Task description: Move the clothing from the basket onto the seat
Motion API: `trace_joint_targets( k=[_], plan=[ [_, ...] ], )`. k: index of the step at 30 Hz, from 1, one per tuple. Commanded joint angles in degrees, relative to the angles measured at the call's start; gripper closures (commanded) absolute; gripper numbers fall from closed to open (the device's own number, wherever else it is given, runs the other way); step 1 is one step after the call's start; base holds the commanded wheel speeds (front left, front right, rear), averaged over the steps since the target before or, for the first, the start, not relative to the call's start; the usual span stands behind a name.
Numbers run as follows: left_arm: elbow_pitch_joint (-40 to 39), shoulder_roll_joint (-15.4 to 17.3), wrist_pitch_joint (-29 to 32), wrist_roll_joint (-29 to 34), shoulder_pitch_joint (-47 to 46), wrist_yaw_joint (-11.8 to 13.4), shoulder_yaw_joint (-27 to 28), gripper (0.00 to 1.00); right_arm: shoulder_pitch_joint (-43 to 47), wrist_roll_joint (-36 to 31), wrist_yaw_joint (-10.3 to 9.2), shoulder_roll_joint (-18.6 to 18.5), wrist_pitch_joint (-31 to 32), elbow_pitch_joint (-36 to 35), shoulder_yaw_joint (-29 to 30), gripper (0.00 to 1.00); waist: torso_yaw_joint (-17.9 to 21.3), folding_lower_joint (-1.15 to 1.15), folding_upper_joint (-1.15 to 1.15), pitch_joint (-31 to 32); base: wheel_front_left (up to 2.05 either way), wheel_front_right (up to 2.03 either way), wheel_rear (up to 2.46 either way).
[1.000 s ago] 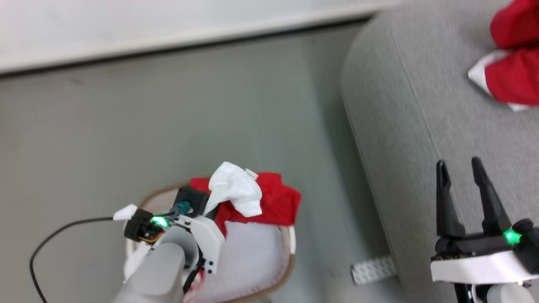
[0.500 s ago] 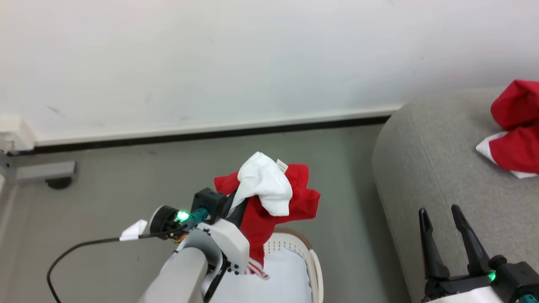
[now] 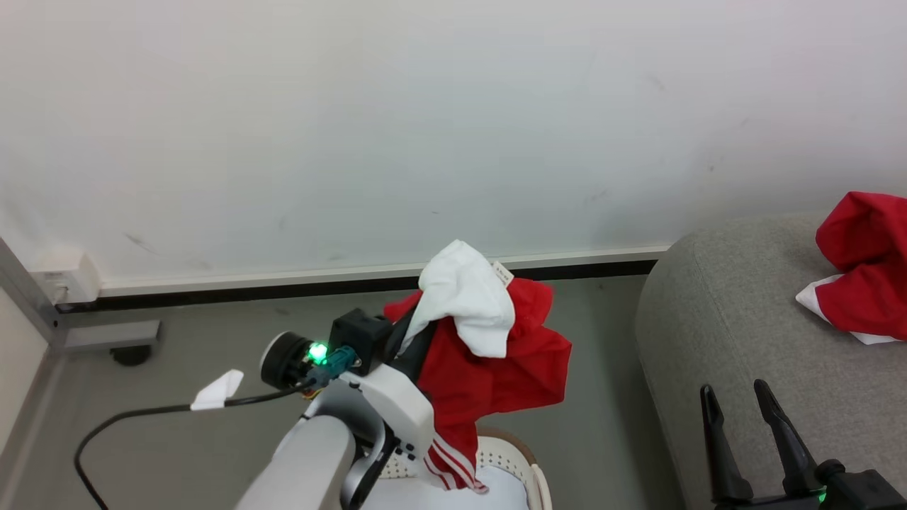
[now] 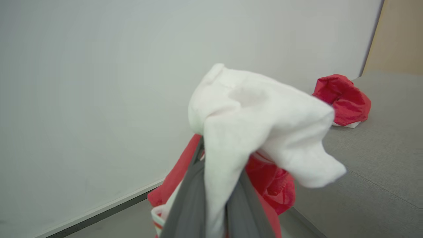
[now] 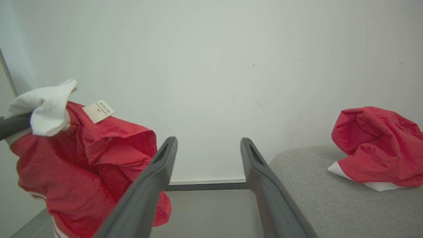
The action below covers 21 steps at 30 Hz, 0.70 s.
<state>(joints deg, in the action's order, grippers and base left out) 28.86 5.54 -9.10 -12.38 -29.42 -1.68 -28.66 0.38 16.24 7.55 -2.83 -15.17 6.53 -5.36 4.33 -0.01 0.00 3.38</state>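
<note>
The left jaws are clamped shut on a red garment (image 3: 496, 361). Its white panel (image 4: 261, 122) is bunched over their tips and the red folds droop below. The garment hangs in the air above the basket (image 3: 509, 453), its striped hem dangling toward the rim, short of the grey seat (image 3: 708, 333) on the robot's right. A white label (image 5: 98, 111) sticks up from it. A second red garment (image 3: 861, 273) lies crumpled on the seat. The right jaws stand spread apart and empty, low over the seat's near edge, well apart from both garments.
</note>
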Motion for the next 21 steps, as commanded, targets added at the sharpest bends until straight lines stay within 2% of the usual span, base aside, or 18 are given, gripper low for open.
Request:
trace_joint_targets(
  k=[1,8,14,21],
  plan=[
    [-2.0,0.69,0.46,-0.63,0.95,0.33,-0.02,1.0,0.8,-0.09,-0.13,-0.13,0.03,-0.14,-0.23,0.0,0.03,0.01,0.0,0.23,0.0,0.0,0.0],
    [-10.71,2.22,4.54,-1.16,3.36,1.18,-0.42,1.0,0.61,-1.47,-0.13,-0.14,0.03,-0.61,-2.35,0.0,0.13,0.01,0.0,0.34,0.0,0.0,0.0],
    [-14.48,3.07,6.37,-1.4,4.71,1.7,-0.69,1.0,-1.36,-3.91,-0.13,-0.13,0.03,-1.21,-4.85,0.0,0.25,0.01,0.0,0.11,0.0,0.0,0.0],
    [-18.28,3.04,8.42,-1.44,5.87,1.73,-1.99,1.0,-5.93,-8.19,-0.13,-0.37,0.03,-0.47,-11.2,0.0,0.32,0.01,0.0,-0.16,0.0,0.0,0.0]
  ],
)
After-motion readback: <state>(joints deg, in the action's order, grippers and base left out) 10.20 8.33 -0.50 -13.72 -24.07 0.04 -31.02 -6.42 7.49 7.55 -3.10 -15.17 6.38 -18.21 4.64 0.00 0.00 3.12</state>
